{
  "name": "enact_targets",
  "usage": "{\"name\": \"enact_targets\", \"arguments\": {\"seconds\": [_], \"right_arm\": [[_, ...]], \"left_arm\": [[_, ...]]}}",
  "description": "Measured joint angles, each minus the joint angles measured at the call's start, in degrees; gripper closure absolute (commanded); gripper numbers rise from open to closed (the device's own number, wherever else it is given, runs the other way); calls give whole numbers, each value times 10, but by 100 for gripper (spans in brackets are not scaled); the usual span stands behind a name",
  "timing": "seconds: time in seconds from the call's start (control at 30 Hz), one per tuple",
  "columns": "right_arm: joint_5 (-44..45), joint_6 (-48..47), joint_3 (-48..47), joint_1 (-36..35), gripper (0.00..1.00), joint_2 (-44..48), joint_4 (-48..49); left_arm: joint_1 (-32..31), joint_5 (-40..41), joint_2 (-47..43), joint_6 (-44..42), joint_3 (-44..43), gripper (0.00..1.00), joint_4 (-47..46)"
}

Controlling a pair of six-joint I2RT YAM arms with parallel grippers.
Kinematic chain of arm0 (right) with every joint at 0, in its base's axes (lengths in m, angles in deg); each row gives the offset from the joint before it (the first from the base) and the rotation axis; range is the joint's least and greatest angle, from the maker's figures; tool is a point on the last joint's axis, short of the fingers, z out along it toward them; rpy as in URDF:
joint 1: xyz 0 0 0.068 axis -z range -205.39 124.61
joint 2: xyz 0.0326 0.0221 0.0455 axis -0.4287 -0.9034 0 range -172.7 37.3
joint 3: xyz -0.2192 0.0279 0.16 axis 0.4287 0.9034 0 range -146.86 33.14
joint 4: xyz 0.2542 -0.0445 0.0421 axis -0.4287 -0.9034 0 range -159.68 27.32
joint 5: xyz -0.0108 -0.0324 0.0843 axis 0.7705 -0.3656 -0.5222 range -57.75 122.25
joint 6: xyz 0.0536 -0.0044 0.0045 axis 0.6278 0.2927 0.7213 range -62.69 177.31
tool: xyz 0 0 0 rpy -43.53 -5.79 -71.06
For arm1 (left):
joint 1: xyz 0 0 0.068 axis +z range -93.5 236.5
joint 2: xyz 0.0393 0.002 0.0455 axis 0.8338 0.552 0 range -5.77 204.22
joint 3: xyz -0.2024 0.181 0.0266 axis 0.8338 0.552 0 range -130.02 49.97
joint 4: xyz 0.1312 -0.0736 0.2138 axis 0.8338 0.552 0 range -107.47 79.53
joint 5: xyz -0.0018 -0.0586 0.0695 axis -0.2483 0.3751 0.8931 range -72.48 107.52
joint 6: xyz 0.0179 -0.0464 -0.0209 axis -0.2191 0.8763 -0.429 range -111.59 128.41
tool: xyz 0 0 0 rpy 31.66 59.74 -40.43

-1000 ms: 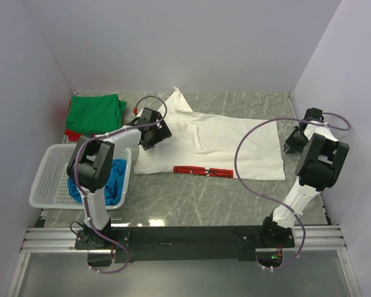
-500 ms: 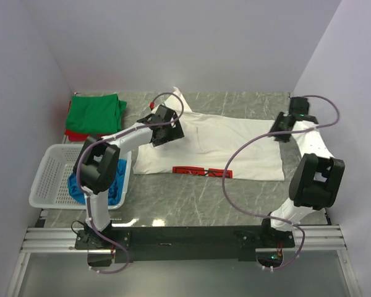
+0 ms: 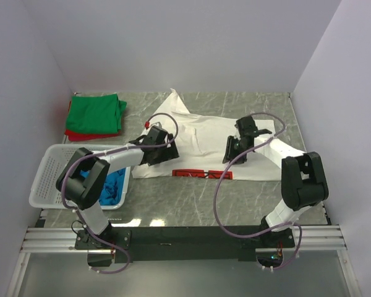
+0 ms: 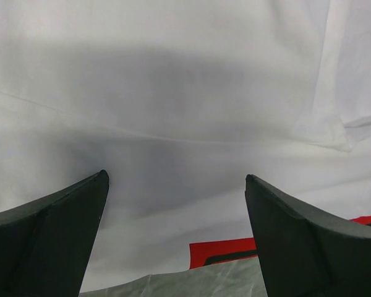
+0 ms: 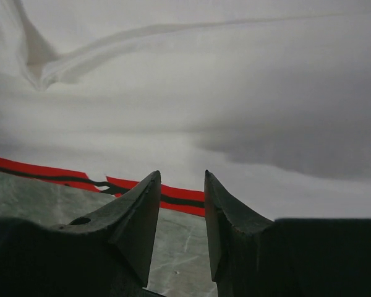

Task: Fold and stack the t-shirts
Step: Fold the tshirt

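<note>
The spread shirt (image 3: 204, 133) lies across the middle of the bench (image 3: 191, 198), beneath both hands. The left hand (image 3: 156, 148) sits over the shirt's left end. The right hand (image 3: 235, 151) is over its middle, well to the right of the left hand. The shirt's near hem runs just in front of both hands, with bare bench before it. Left of the left hand stands the basket (image 3: 46, 179), with a crumpled shirt (image 3: 114, 184) in the end nearest that hand. Behind the basket, further left and behind the left hand, lies the stack of folded shirts (image 3: 96, 112).
</note>
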Motion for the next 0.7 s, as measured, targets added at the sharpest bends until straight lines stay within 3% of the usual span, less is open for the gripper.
{"name": "enact_targets", "arguments": {"seconds": [0.3,0.7], "right_arm": [[5,22,63,-36,58,-12,38],[-12,72,179,-68,58,101,59]], "left_arm": [[-8,10,-74,13,104,1,-65],[-39,30,-183,49,222,1,-96]]}}
